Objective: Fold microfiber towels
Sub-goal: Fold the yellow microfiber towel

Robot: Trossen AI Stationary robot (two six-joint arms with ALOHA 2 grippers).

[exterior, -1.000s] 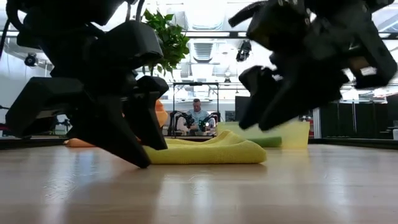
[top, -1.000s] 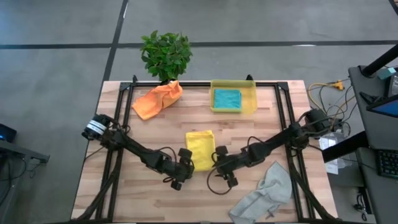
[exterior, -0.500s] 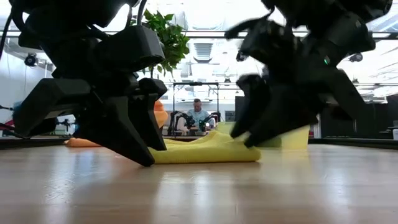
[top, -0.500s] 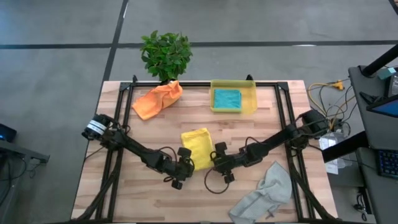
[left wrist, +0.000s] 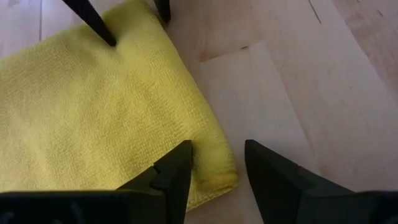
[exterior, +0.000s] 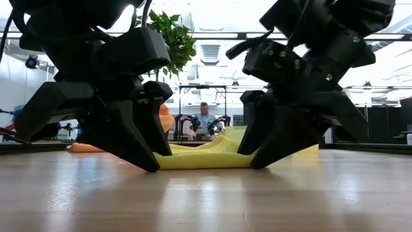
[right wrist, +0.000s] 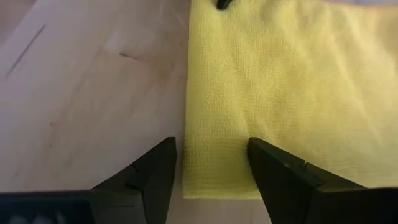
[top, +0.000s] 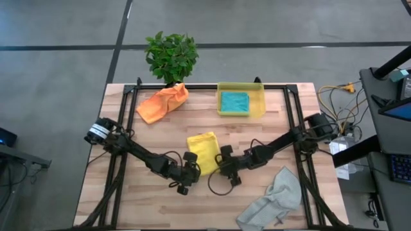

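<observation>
The yellow towel (top: 203, 151) lies folded flat mid-table, and also shows in the low view (exterior: 206, 156). My left gripper (top: 191, 169) is open, low at the towel's near left corner (left wrist: 219, 177). One of its fingers is over the cloth and the other over the wood. My right gripper (top: 223, 168) is open, low at the near right corner (right wrist: 208, 177), and straddles the towel's near edge the same way. The orange towel (top: 162, 102) lies crumpled at the far left. The teal towel (top: 234, 101) lies in the bin. The light grey towel (top: 273, 199) lies crumpled at the near right. My left gripper has one finger (left wrist: 177, 171) over the top of the towel's near left corner and the other on bare wood beside it. It comes slanting down from the table's left. I cannot tell whether it touches the cloth. My right gripper has one finger (right wrist: 280, 174) over the near right corner and the other (right wrist: 152, 177) on wood. It comes slanting down from the right. I cannot tell whether it touches.
A translucent yellow bin (top: 260, 106) stands at the far middle and a potted plant (top: 171, 56) at the far edge. A black cable loop (top: 218, 186) lies near my right gripper. A person (exterior: 205, 119) sits in the room beyond the table.
My right gripper has gone down and toward the table's left, onto the yellow towel's near right corner. The towel has shifted slightly toward the table's left.
</observation>
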